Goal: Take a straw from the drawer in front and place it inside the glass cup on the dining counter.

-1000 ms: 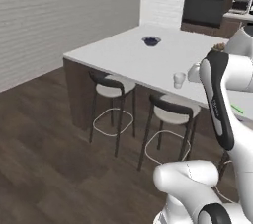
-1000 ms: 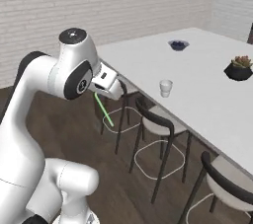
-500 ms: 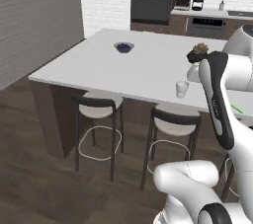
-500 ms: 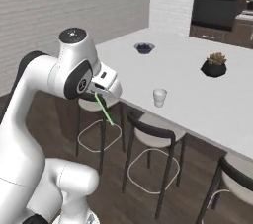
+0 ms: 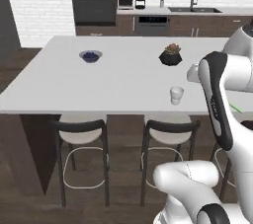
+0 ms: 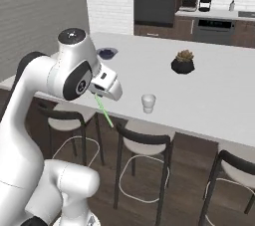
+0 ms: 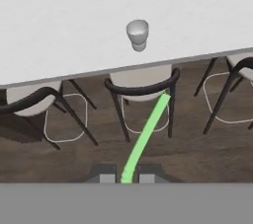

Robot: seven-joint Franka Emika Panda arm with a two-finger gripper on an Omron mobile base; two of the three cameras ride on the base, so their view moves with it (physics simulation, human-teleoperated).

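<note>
Straw pinched tight in my gripper, jaws nearly shut on its end. Long green stick points ahead, toward glass cup. Cup stands far ahead, near dining counter edge, straw tip well short.

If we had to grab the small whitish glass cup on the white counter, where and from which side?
Grip the small whitish glass cup around its side wall, coming from the chair edge of the white counter: it stands upright, tapered, without a handle, near that edge.
</note>
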